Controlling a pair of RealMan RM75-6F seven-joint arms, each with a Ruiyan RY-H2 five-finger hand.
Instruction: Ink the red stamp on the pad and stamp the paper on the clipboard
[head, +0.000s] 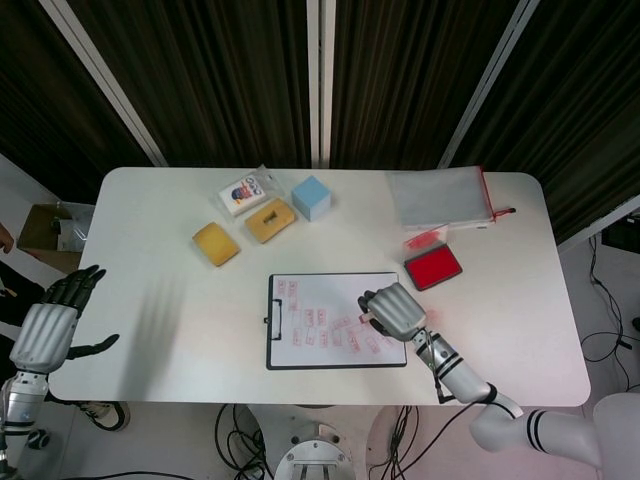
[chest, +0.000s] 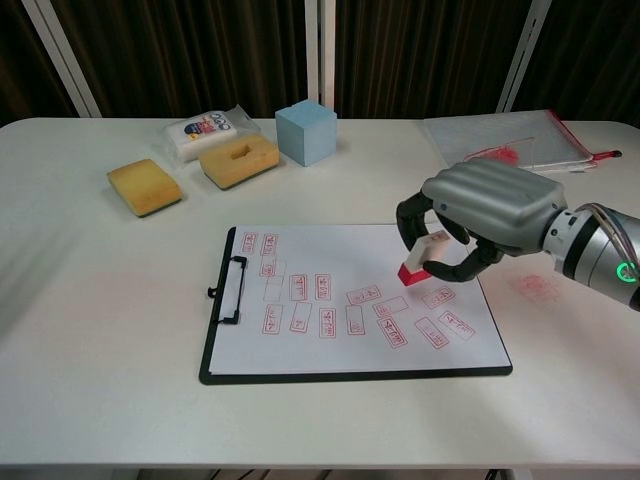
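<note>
My right hand (chest: 485, 212) grips the red stamp (chest: 416, 262), a white block with a red base, tilted over the right part of the paper (chest: 330, 255). I cannot tell whether the base touches the sheet. The paper lies on the black clipboard (chest: 228, 290) and carries several red rectangular prints. In the head view the same hand (head: 392, 310) covers the sheet's right edge (head: 320, 292). The red ink pad (head: 432, 268) sits open behind and to the right of the clipboard; the chest view hides it behind the hand. My left hand (head: 45, 330) hovers open over the table's left edge.
Along the back stand two yellow sponges (chest: 145, 186) (chest: 238, 160), a wrapped packet (chest: 205, 130) and a blue cube (chest: 306, 131). A clear zip pouch (chest: 520, 135) lies at the back right. A red ink smudge (chest: 536, 287) marks the table right of the clipboard.
</note>
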